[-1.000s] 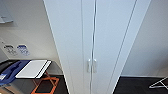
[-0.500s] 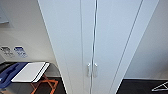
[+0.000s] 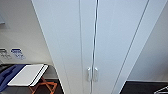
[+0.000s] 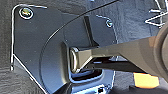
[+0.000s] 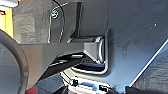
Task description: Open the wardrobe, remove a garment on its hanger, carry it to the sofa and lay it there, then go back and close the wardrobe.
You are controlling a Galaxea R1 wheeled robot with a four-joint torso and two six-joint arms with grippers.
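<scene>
The wardrobe (image 3: 105, 42) stands straight ahead in the head view, tall and white, with both flat doors shut. A thin dark seam runs down between the doors. Its pair of small white vertical handles (image 3: 92, 74) sits low, on either side of that seam. The garment, its hanger and the sofa are hidden from these views. In both wrist views the robot's own dark plate and jointed bar show over dark floor.
Left of the wardrobe a white board (image 3: 28, 74) lies on an orange folding stand (image 3: 43, 87), with blue fabric (image 3: 7, 75) beside it. A thin metal wire frame (image 3: 161, 90) stands at the lower right. Pale walls flank the wardrobe.
The whole head view has shifted: the wardrobe now looks larger and its handles sit lower, so the camera has come closer.
</scene>
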